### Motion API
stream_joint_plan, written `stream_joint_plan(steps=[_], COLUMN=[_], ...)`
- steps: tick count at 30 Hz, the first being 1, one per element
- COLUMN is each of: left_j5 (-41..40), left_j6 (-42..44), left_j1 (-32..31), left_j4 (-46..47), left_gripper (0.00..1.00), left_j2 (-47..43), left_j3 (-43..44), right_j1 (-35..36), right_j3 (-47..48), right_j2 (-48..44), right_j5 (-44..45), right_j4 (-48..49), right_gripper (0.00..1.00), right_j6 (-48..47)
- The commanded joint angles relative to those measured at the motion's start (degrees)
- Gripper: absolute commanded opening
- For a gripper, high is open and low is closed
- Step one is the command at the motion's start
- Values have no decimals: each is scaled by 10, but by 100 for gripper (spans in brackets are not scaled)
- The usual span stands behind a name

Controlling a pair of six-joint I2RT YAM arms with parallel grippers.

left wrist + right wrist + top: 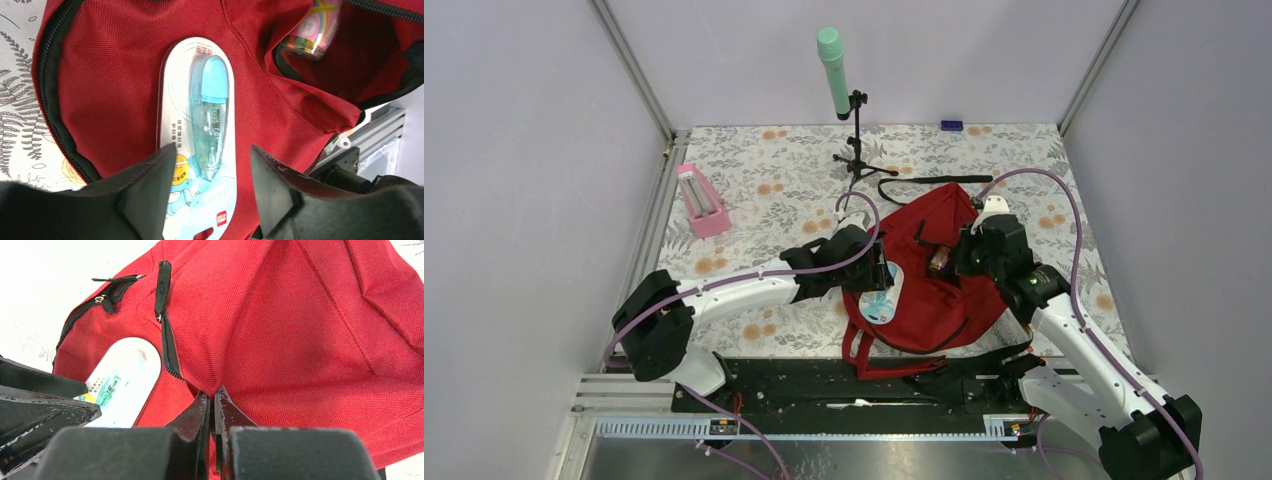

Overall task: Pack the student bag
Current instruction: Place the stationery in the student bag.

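1. One dark-red student bag point(944, 305) lies on the floral table point(774, 170), between the two arms.
2. One blister pack point(197, 125) rests on it; one round container point(310, 30) sits in its opening.
3. Left gripper point(212, 150) spread over the pack; right gripper point(211, 400) pinches bag fabric.
4. Beyond: one pink box point(701, 200), one green microphone point(833, 70).

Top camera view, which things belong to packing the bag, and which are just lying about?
Part of the job:
- student bag, its fabric pinched by the right gripper
- blue tape-roller packet, lying on the bag under the open left gripper
- rainbow-printed pack, inside the bag's opening

Lying about:
- pink box
- green microphone
- small dark-blue item, at the far edge
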Motion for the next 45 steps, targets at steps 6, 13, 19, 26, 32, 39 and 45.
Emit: stream_joint_plan(steps=[6, 13, 19, 26, 32, 39, 45], left_j5=[-33, 37, 64, 138, 182, 222, 242], left_j6=[48, 58, 76, 81, 45, -10, -67], left_j1=[-6, 29, 52, 56, 56, 56, 56], left_j4=[21, 27, 7, 37, 98, 174, 248], left_gripper=[81, 79, 79, 74, 57, 43, 39], left_j2=[-81, -59, -27, 14, 22, 7, -10], left_j3=[-5, -18, -6, -14, -68, -115, -156], right_j1=[3, 3, 3, 3, 3, 3, 3], right_j3=[20, 22, 21, 22, 29, 33, 35], right_j2=[-12, -12, -30, -39, -40, -37, -39], right_j5=[-19, -22, -22, -18, -21, -22, -22], right_j4=[7, 5, -7, -14, -18, -18, -23], right_gripper=[0, 0, 0, 0, 0, 0, 0], right_j6=[5, 11, 8, 6, 10, 13, 14])
